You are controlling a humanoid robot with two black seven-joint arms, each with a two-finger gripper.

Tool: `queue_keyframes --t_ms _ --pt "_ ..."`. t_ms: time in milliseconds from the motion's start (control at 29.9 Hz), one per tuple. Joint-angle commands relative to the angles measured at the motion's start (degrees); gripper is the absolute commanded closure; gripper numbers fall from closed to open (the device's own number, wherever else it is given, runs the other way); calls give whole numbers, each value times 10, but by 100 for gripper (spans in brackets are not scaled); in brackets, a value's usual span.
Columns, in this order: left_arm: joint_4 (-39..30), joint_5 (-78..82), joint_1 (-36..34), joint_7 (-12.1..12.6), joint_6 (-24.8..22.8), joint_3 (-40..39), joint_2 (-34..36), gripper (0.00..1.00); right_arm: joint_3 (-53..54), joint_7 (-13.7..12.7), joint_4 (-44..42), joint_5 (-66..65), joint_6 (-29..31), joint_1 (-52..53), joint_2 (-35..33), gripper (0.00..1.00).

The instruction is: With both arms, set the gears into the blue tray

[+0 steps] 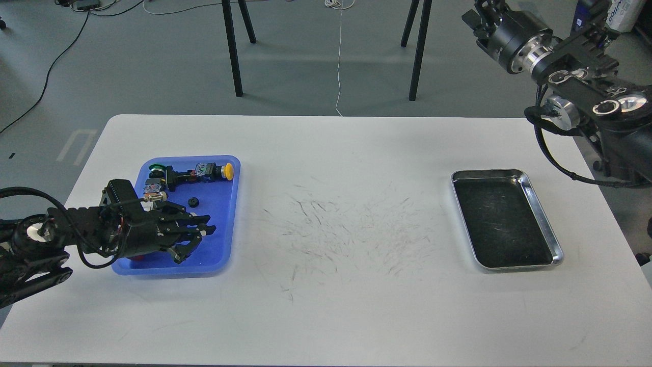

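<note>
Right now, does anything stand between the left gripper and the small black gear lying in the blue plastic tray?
Nothing visible does. The small black gear lies on bare floor of the blue plastic tray, just beyond the left gripper; the yellow-capped push-button sits farther back.

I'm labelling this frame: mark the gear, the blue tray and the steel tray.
gear (193, 202), head view: centre of the disc.
blue tray (232, 214), head view: bare right rim.
steel tray (540, 211), head view: right rim.
</note>
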Motion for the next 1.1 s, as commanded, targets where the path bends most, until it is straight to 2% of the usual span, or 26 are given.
queue_keyframes --t_ms 0,100,267,401,535,869,1070 --pt "8 8 -1 0 0 0 0 78 0 0 0 0 0 -1 0 3" --pt "12 14 -1 0 0 0 -1 77 1 0 0 0 0 0 0 3" --pt "14 13 0 0 -1 0 -2 69 7 0 0 1 0 -6 0 3" --pt "14 13 0 0 -1 0 -2 60 11 0 0 1 -1 -30 2 3" --pt "14 12 1 0 -1 1 -1 41 13 0 1 1 -2 -45 3 3" --pt "13 4 -11 0 -2 -8 11 35 35 0 1 1 -2 -66 1 3" --pt "13 -48 -30 0 -3 -7 11 28 37 0 9 1 -2 -80 2 3"
